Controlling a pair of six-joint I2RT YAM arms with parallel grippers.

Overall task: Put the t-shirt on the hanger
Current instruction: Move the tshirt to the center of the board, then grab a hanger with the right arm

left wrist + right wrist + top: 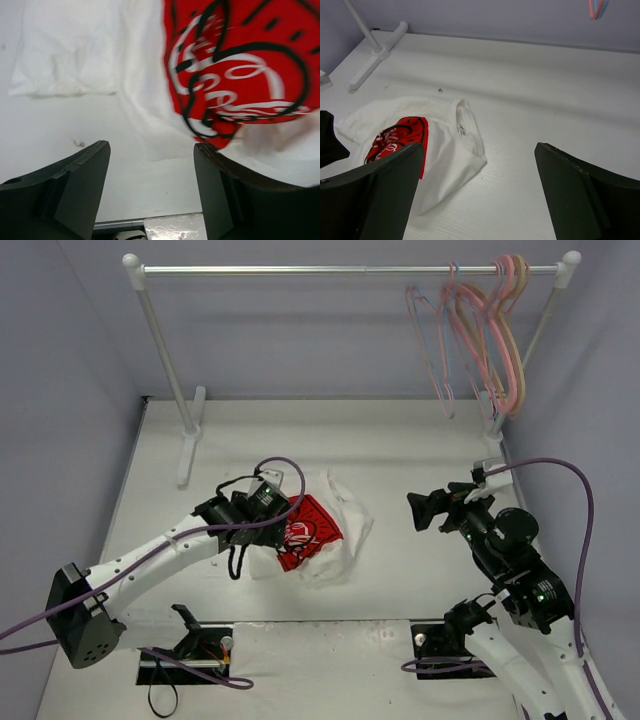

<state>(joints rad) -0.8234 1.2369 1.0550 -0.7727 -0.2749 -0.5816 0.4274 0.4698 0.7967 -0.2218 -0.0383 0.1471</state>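
**Item: t-shirt** [328, 532]. White, with a red printed chest panel. It lies in a crumpled heap mid-table [420, 440], and the right wrist view shows the collar [465, 125] open at the heap's edge.

**Handling (judged):** light, limp and not fragile. It will sag and fold on itself when lifted. The best hold is probably a pinch at the collar rim or a shoulder, which keeps the neck opening free for the hanger.

**Item: hanger** [438, 360]. Thin pinkish-red wire, hung on the clothes rail [350, 270] at the far right beside thicker pink hangers [505, 330]. It is well apart from the shirt.

**Tool: left gripper** [290, 512]. Fingers spread wide and holding nothing. It sits low over the shirt's printed panel.

**Tool: right gripper** [418, 510]. Fingers spread wide and holding nothing. It sits over bare table near the shirt, pointed towards it.
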